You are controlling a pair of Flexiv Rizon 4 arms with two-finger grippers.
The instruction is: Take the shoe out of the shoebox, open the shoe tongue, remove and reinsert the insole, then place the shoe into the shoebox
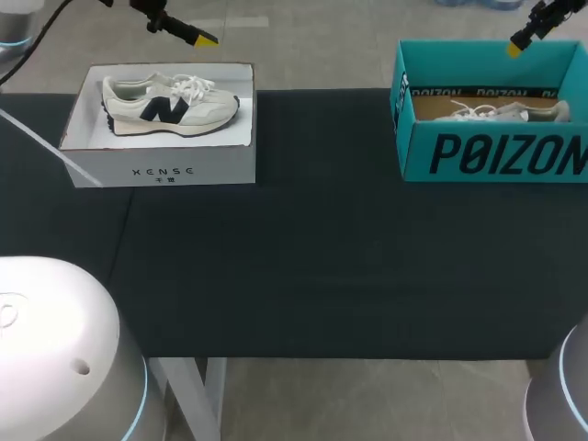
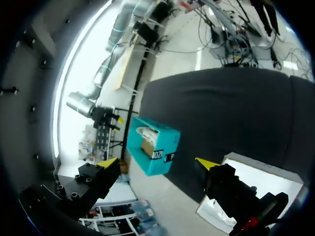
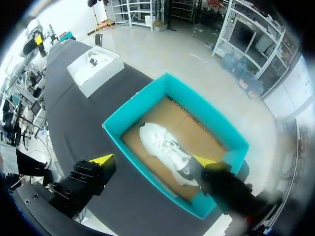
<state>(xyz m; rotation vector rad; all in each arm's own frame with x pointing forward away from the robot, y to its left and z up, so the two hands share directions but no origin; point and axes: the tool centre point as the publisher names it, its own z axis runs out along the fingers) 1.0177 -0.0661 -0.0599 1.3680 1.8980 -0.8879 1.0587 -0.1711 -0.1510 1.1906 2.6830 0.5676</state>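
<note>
Two shoeboxes stand on the black table. The white shoebox (image 1: 161, 165) at the back left holds a cream sneaker (image 1: 170, 103) with a dark letter on its side. The teal shoebox (image 1: 487, 147) at the back right holds a white shoe (image 1: 496, 112). My left gripper (image 1: 204, 38) hangs open above the far edge of the white box, empty. My right gripper (image 1: 514, 46) is open above the teal box's far wall. In the right wrist view the gripper (image 3: 152, 161) looks down on the white shoe (image 3: 165, 147) lying in the teal shoebox (image 3: 118, 137). The left wrist gripper (image 2: 155, 162) is open, with the teal shoebox (image 2: 150, 145) far ahead.
The black table cloth (image 1: 322, 257) lies bare between and in front of the two boxes. A corner of the white shoebox (image 2: 256, 191) shows under my left gripper. The white shoebox (image 3: 93, 69) lies far beyond the teal one in the right wrist view.
</note>
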